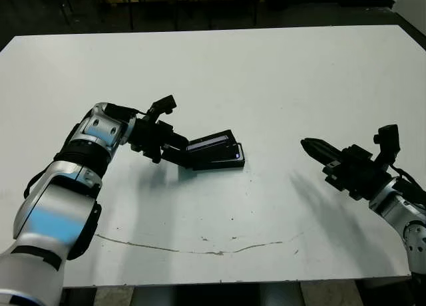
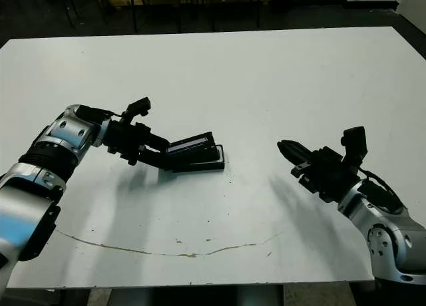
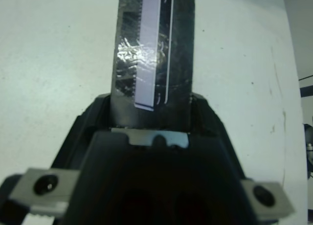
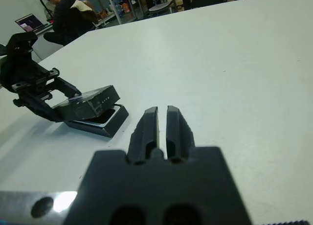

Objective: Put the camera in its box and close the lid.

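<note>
1. The left gripper [image 1: 174, 148] reaches in from the robot's left and is clamped on the lid [image 1: 208, 146], its black fingers [image 4: 57, 88] pinching the slab's near edge.
2. The right gripper [image 1: 311, 146] hangs above the bare table on the robot's right, well apart from the box, its two fingers [image 4: 146, 129] pressed nearly together with only a thin slit between them and nothing in them.
3. The white table [image 1: 266, 80] carries a thin dark crack line near its front edge.
4. The lid is a flat black rectangular slab with a shiny pale silvery strip along its length; in the left wrist view the strip [image 3: 149, 49] sits beside crinkled glossy black. It is tilted, its far edge raised over the box and its gripped edge low, so the box is only partly covered.
5. The box [image 1: 226, 161] is a shallow black-rimmed tray lying flat on the table left of centre, beneath the slanted lid.
6. The camera cannot be made out; the lid hides the tray's inside.
7. A person [image 4: 66, 17] sits beyond the table in the right wrist view.
</note>
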